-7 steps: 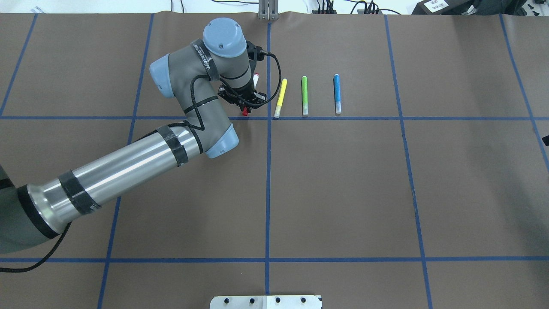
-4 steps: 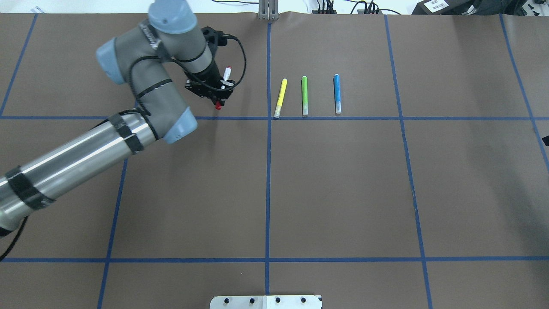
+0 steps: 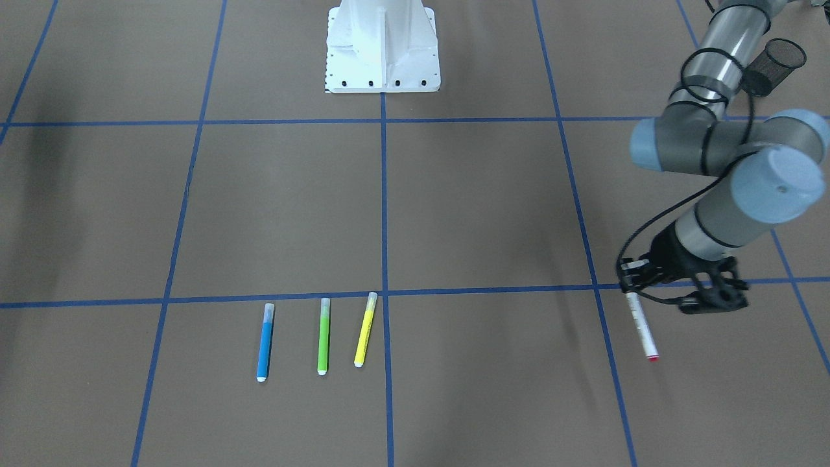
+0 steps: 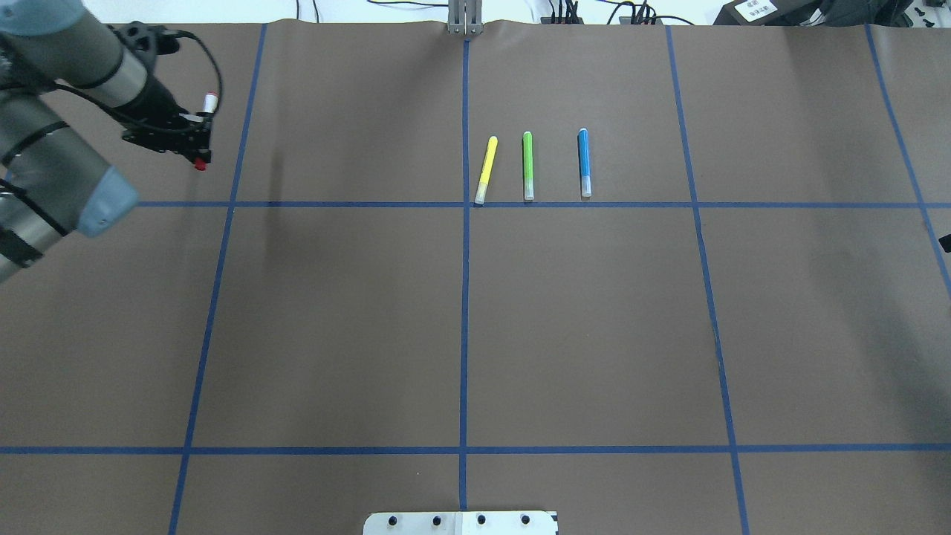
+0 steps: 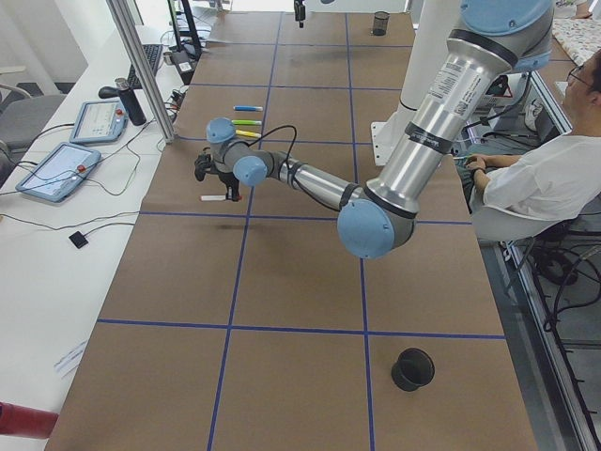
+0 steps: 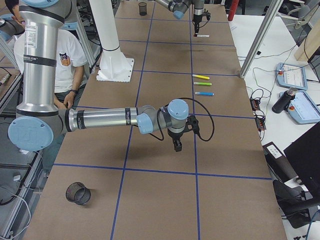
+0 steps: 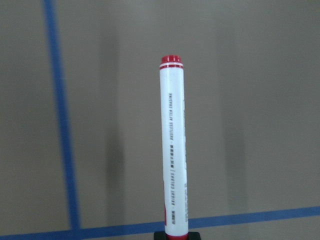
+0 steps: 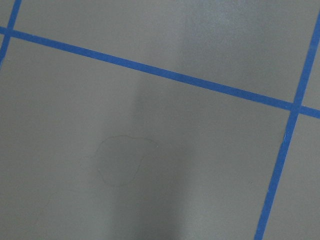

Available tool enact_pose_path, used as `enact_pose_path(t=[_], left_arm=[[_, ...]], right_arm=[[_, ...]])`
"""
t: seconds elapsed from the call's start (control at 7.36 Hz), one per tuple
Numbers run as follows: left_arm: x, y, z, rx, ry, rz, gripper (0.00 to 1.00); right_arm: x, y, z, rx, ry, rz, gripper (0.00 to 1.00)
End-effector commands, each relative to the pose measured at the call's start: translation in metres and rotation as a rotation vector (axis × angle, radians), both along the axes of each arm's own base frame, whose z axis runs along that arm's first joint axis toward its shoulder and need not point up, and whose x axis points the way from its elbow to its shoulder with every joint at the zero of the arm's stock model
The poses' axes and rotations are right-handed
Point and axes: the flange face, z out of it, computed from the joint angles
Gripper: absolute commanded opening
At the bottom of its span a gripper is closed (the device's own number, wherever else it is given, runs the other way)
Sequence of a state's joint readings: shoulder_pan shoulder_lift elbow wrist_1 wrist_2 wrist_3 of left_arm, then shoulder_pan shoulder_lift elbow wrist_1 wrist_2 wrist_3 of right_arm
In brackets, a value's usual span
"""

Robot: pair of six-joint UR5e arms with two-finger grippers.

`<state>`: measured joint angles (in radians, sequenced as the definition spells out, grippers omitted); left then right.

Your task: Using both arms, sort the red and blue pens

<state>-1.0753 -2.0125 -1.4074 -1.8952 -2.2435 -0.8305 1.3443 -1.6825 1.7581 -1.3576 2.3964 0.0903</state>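
While the left gripper point(image 4: 195, 143), a small black two-finger tool on the grey jointed arm, is closed around the red pen point(image 3: 640, 327), a slim white-barrelled marker with red cap and red end, that pen hangs clear of the brown paper-covered table point(image 4: 461, 327) over its far left grid square, gripped near one end with the long barrel pointing away from the robot. The blue pen point(image 4: 584, 162), a slim blue-barrelled marker with translucent cap, lies flat to the right of the centre tape line, long axis running away from the robot, alongside the green marker point(image 4: 527, 165) and the slightly slanted yellow marker point(image 4: 485, 169). It is well apart from the left gripper and on the right arm's half, so that arm looks better placed to take it, closing across the barrel. The right gripper point(image 6: 178, 146) shows only from the table's end, over bare table nearer the robot than the pens; whether its jaws are apart I cannot tell. A black mesh cup point(image 3: 775, 58) is partly covered by the left forearm.
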Motion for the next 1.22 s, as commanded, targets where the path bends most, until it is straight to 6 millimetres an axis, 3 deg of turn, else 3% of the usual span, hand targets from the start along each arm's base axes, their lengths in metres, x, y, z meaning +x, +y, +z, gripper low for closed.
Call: enact_pose_path(t=[0.0, 0.14, 0.27, 0.41, 0.54, 0.68, 0.95, 1.09], left_arm=[[-0.129, 0.011, 0.095, 0.024, -0.083, -0.031, 0.0], [-0.179, 0.016, 0.13, 0.08, -0.125, 0.02, 0.0], [-0.224, 0.042, 0.177, 0.074, -0.156, 0.034, 0.0], [-0.253, 0.054, 0.212, 0.044, -0.243, 0.015, 0.0], [-0.268, 0.074, 0.24, 0.087, -0.334, 0.097, 0.0], [-0.302, 0.084, 0.251, 0.046, -0.35, 0.061, 0.0], [-0.333, 0.126, 0.294, -0.075, -0.395, 0.096, 0.0], [-0.353, 0.143, 0.3, -0.203, -0.381, 0.168, 0.0]], right_arm=[[-0.001, -0.004, -0.004, 0.009, 0.001, 0.001, 1.0], [-0.002, -0.005, -0.005, 0.012, 0.001, -0.001, 1.0], [-0.003, -0.006, -0.006, 0.012, 0.0, -0.002, 1.0], [-0.003, -0.007, -0.007, 0.017, -0.001, -0.002, 1.0], [-0.003, -0.007, -0.007, 0.015, -0.001, -0.002, 1.0], [-0.003, -0.007, -0.007, 0.015, -0.001, -0.002, 1.0], [-0.004, -0.007, -0.01, 0.02, -0.003, -0.003, 1.0], [-0.003, -0.004, -0.01, 0.019, -0.004, -0.002, 1.0]])
